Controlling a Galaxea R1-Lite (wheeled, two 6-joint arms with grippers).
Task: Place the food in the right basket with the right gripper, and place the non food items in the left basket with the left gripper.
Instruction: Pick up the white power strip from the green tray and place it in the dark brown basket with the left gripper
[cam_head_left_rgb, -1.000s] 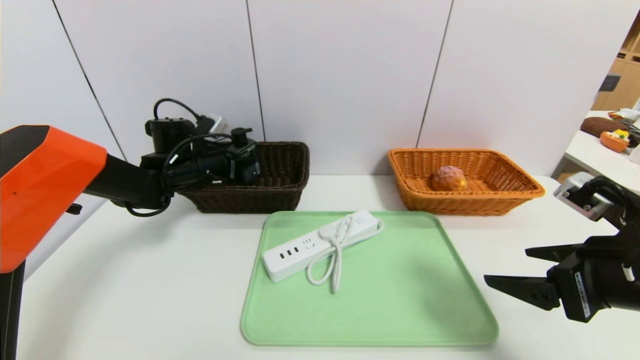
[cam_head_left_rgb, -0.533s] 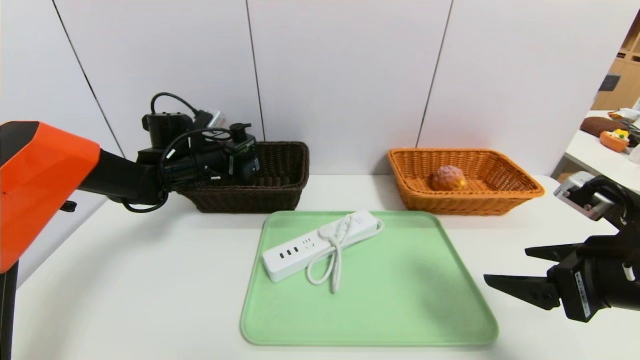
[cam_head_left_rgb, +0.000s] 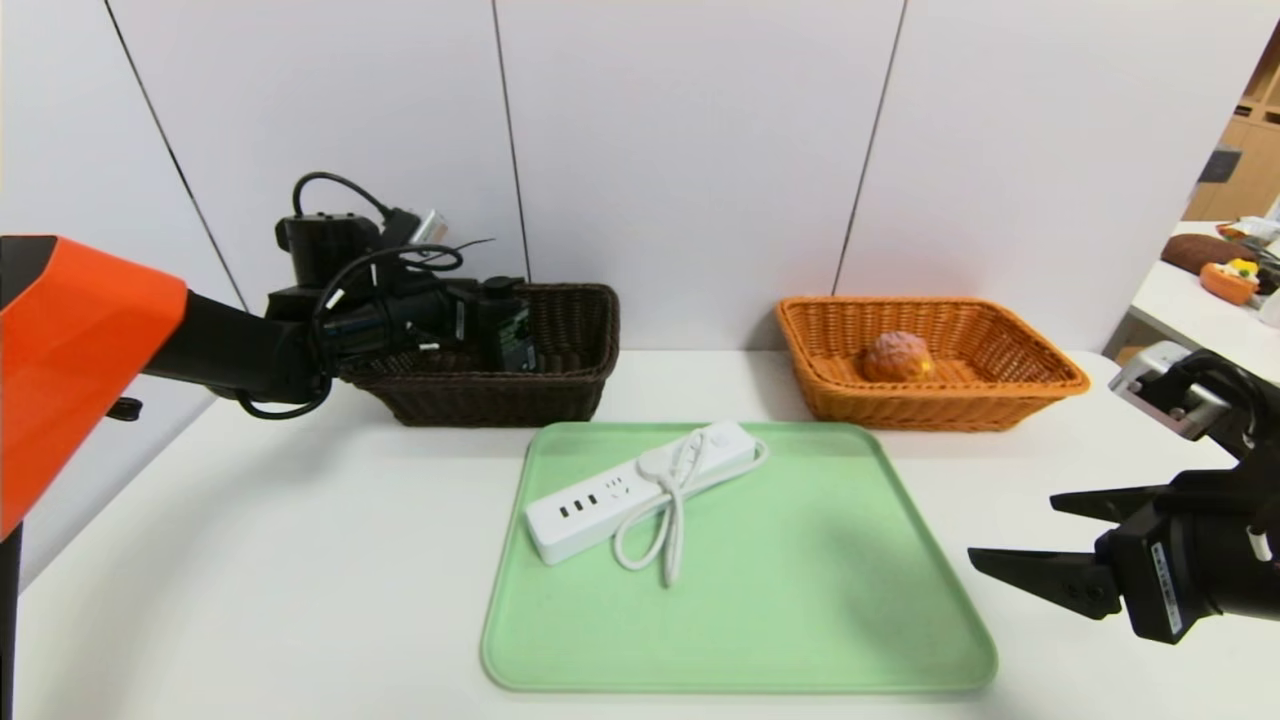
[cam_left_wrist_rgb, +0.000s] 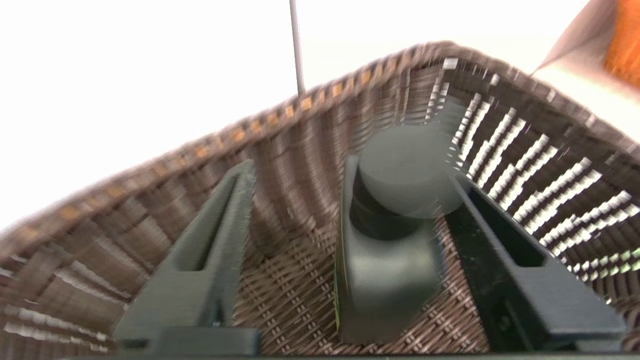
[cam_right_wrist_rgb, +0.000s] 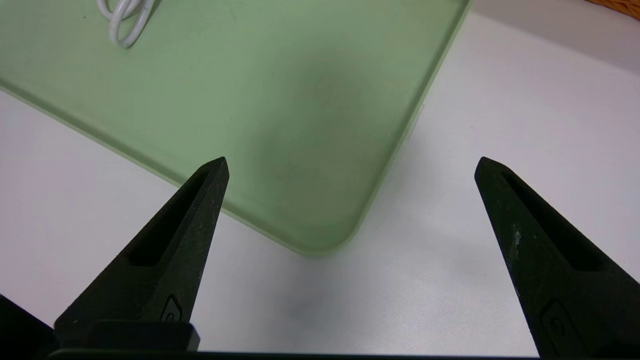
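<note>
White table (cam_head_left_rgb: 300, 560), pale panelled wall (cam_head_left_rgb: 680, 150)

Orange-shelled left arm (cam_head_left_rgb: 70, 360), black cabled wrists, pointed black jaws.

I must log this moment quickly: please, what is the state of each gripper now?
Left gripper: open inside the dark brown basket, black pump bottle loose between its fingers.
Right gripper: open, empty.

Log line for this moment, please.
left hand open over dark basket, pump bottle inside | bun in orange basket | power strip on tray
</note>
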